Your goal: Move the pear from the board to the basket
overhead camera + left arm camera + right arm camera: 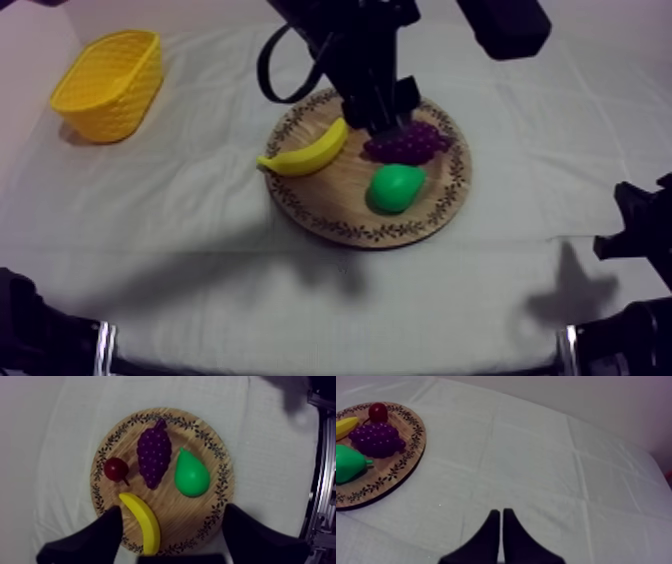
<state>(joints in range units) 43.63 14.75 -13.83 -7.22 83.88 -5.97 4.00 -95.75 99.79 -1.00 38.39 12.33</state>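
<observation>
The pear (396, 187) lies on the round wooden board (345, 205) at about 4 o'clock in the top view, just beside the bunch of grapes (405, 143) at 2 o'clock; the banana (305, 152) sits at 9 o'clock. The yellow basket (108, 83) stands well apart, at 10 o'clock on the tabletop (200, 250). The left jaws hang wide above the board, holding nothing. The right jaws lie pressed together over the tabletop.

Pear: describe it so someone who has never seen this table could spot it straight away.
Find the round wooden board with the patterned rim, mid-table on the grey-white cloth. Four toy fruits lie on it; the pear sits beside the purple grapes. It is the only green one, plump with a tapered end.
</observation>
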